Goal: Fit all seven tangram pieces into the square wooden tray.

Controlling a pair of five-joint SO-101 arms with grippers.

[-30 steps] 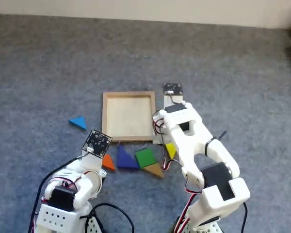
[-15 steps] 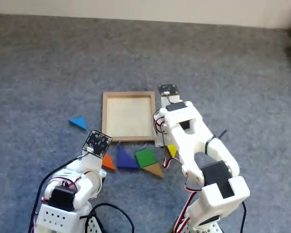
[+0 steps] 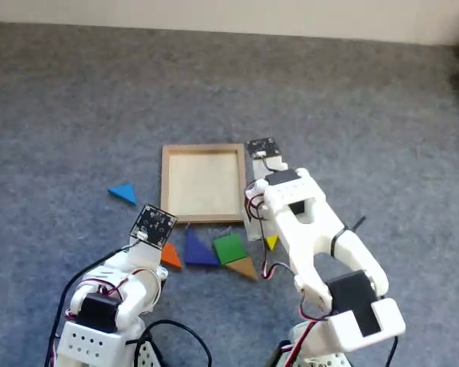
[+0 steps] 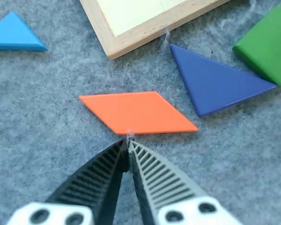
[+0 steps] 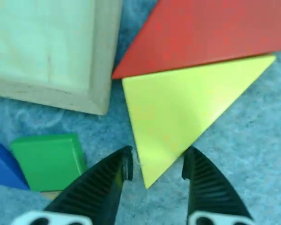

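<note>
The square wooden tray (image 3: 203, 183) lies empty at the table's middle. Along its near edge sit the orange parallelogram (image 4: 138, 112), dark blue triangle (image 4: 215, 79), green square (image 4: 267, 44) and a tan triangle (image 3: 242, 266). A light blue triangle (image 3: 123, 193) lies to the tray's left. My left gripper (image 4: 128, 140) is shut, with its tips at the orange piece's edge. By the tray's corner (image 5: 103, 56), my right gripper (image 5: 157, 164) is open, and the tip of the yellow triangle (image 5: 178, 108) lies between its fingers. The red triangle (image 5: 210, 33) touches the yellow one.
Grey carpet covers the table all round. The right arm (image 3: 298, 206) hangs over the tray's right edge and hides most of the red and yellow pieces from above. The left arm (image 3: 122, 290) sits low at the front left.
The right arm has drawn back a little toward the front. The left arm and the pieces have not moved.
</note>
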